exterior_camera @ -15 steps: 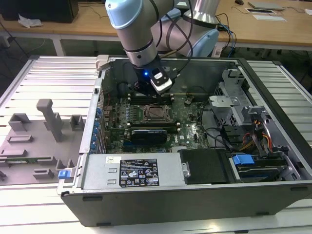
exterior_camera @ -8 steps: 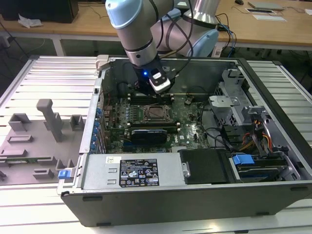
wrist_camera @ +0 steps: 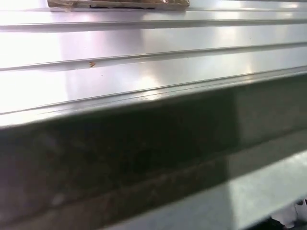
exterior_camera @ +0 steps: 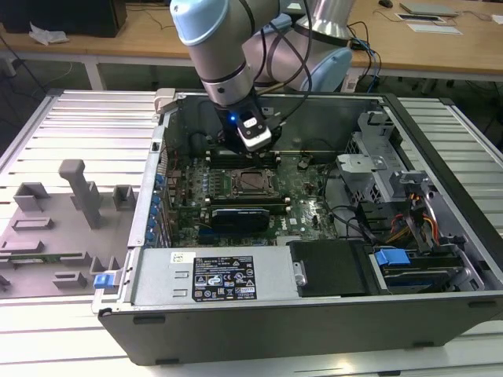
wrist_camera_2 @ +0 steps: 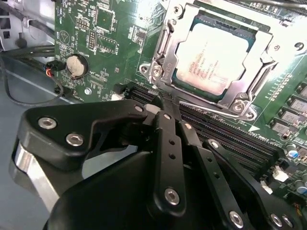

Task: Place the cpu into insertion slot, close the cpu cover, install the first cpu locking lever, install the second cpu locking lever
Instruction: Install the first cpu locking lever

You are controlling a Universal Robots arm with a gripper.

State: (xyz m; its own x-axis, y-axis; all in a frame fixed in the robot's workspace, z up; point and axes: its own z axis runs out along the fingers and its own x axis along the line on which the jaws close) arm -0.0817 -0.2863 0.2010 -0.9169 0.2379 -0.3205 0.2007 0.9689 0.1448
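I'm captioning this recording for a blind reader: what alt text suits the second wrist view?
The cpu lies seated under the closed cpu cover on a green motherboard; the black hand, shut, is just beside the cover's edge.

Arm (exterior_camera: 222, 55) reaching steeply downward, jaws pressed together
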